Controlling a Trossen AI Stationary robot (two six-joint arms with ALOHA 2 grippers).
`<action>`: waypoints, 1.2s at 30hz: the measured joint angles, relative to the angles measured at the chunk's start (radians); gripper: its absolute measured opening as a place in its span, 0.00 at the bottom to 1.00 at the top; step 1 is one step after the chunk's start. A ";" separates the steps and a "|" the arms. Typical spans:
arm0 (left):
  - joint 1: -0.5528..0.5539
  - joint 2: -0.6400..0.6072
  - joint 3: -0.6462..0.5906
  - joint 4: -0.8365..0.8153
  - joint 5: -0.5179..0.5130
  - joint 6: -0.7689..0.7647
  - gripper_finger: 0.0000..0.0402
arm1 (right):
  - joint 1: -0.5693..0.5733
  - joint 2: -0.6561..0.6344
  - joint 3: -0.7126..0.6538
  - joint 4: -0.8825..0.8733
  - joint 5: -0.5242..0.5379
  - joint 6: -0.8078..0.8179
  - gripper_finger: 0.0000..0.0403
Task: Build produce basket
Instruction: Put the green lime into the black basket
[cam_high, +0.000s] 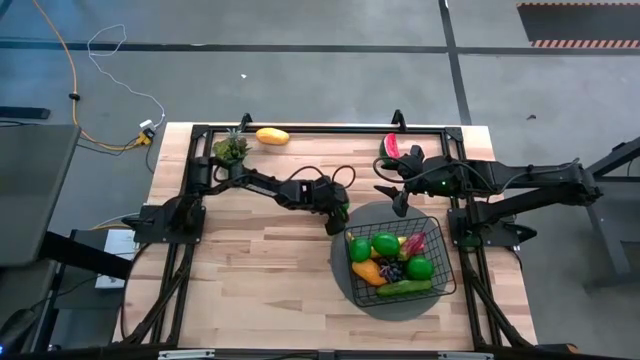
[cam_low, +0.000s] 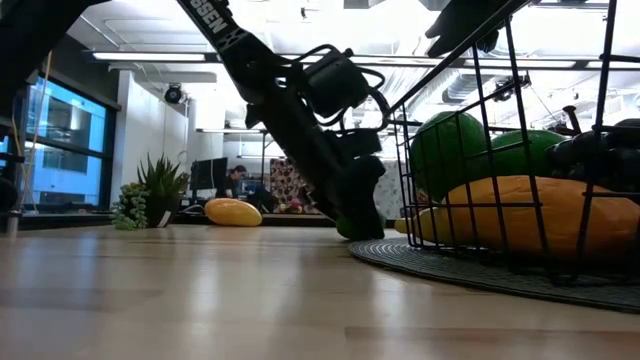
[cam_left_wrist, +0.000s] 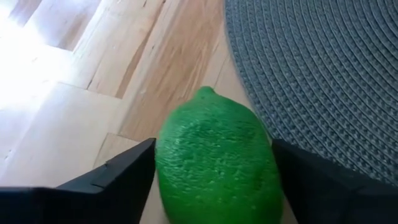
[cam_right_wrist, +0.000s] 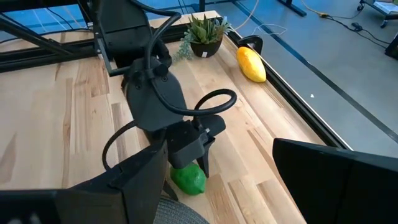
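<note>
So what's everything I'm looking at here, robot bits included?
basket: one, black wire, on the mat at the table's right.
mat: one, round, grey, under the basket.
produce in basket: green limes, orange and yellow pieces, dark grapes, a red piece, a cucumber; exact count unclear.
loose lime: one, green, on the wood at the mat's edge.
mango: one, yellow-orange, far edge of the table.
potted plant: one, green, beside the mango.
watermelon slice: one, red and green, far edge.
table: one, light wood.
left pincer: fingers either side of the loose lime.
right pincer: open, above the mat.
</note>
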 joint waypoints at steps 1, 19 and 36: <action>0.000 0.000 0.000 0.000 0.000 0.000 0.73 | 0.000 0.000 0.000 0.000 0.000 0.000 0.68; 0.024 -0.114 -0.004 -0.071 -0.023 0.046 0.47 | 0.000 0.000 0.000 0.013 -0.007 0.000 0.68; -0.015 -0.641 -0.103 -0.060 -0.070 -0.437 0.47 | 0.002 0.189 0.055 0.308 -0.045 -0.210 0.68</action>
